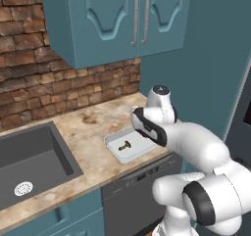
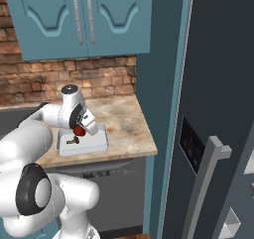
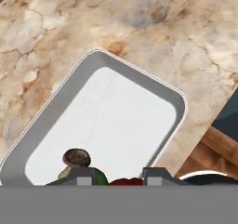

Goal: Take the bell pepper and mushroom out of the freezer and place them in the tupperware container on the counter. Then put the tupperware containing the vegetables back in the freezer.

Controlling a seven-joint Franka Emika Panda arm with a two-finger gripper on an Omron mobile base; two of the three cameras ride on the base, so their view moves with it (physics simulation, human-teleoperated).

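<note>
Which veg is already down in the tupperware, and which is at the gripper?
The mushroom, tan-brown and tiny, lies on the tupperware container floor. The bell pepper, red and larger, sits between the fingers of the gripper above the tray.

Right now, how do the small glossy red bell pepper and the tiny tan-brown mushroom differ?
The glossy red bell pepper sits between the gripper's fingers above the tray; the tan-brown mushroom already lies on the floor of the shallow pale grey plastic tupperware container. The pepper is red and rounder, the mushroom smaller, with a stem. Both are over the tray.
</note>
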